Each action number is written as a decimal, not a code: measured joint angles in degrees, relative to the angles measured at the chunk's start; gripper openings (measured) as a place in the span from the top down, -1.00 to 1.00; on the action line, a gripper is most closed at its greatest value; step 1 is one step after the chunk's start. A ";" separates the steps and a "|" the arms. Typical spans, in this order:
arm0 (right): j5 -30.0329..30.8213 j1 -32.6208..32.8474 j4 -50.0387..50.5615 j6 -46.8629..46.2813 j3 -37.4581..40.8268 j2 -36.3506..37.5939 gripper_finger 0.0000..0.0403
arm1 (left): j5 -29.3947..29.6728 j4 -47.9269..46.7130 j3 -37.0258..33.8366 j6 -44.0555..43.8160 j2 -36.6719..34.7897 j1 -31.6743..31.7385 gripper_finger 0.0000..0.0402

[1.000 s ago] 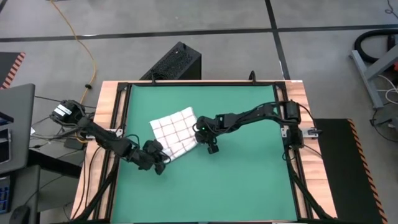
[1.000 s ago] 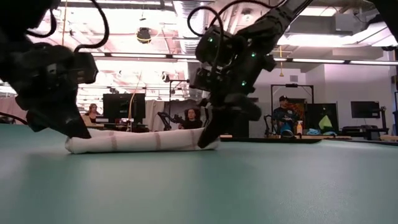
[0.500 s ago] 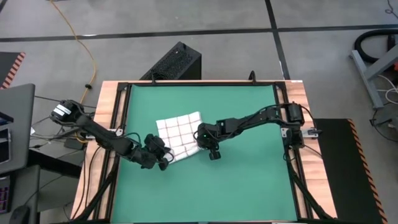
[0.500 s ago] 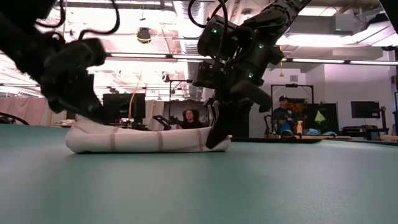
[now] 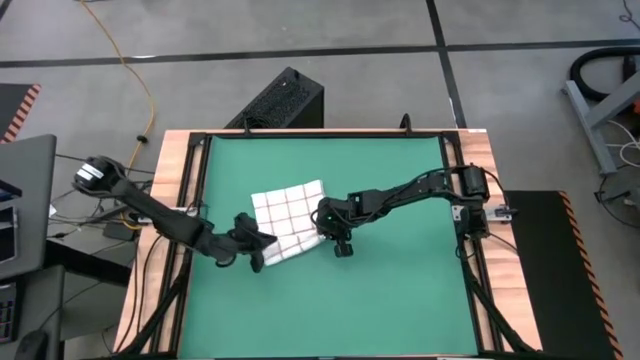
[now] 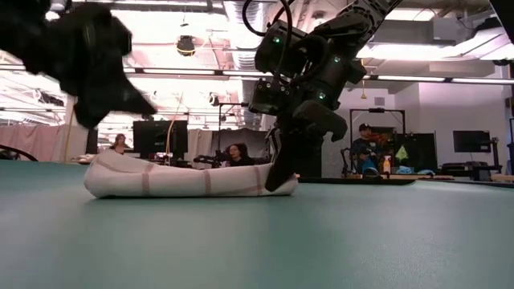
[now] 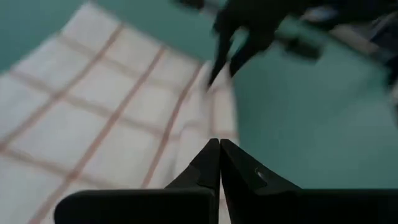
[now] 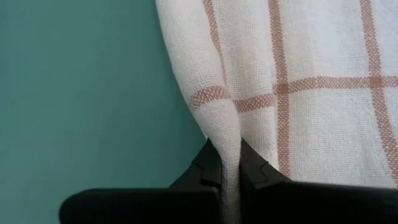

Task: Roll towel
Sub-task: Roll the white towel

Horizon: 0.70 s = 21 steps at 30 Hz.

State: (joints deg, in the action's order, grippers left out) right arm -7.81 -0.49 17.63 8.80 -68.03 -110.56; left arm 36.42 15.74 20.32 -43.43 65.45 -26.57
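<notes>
- High view: the towel (image 5: 288, 220) lay on the green mat (image 5: 400, 300), somewhat toward the left-arm side of the mat's middle, with its near edge folded over. The left gripper (image 5: 258, 250) sat at the towel's near left corner. The right gripper (image 5: 332, 228) was at the towel's right edge.
- Low view: the towel (image 6: 189, 181) formed a low, flattened roll on the mat (image 6: 257, 241). The right gripper (image 6: 281, 178) reached down to the towel's right end and touched it. The left gripper (image 6: 120, 100) was above the towel's left end, apart from the cloth.
- Left wrist view: the left gripper (image 7: 219, 152) had its fingers pressed together with nothing between them, over the towel (image 7: 112, 118). The right gripper (image 7: 224, 70) showed beyond, at the towel's far edge.
- Right wrist view: the right gripper (image 8: 226, 163) pinched a raised fold of the towel (image 8: 298, 81) at its edge, the mat (image 8: 81, 93) just beside it.
</notes>
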 joint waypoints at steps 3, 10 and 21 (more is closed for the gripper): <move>0.02 0.00 -0.02 0.02 0.00 0.00 0.89 | -3.89 0.28 0.04 3.31 -3.76 -0.56 1.00; 0.11 0.00 0.00 0.02 0.00 0.00 0.89 | -11.59 -2.57 0.05 5.27 0.18 -0.98 1.00; 0.24 0.00 0.24 -0.24 -0.04 0.00 0.89 | -7.24 -4.23 0.07 2.89 8.85 -0.41 1.00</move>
State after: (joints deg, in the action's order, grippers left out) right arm -7.58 -0.49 17.87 8.56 -68.07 -110.56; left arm 29.18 11.51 20.38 -40.53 74.29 -26.98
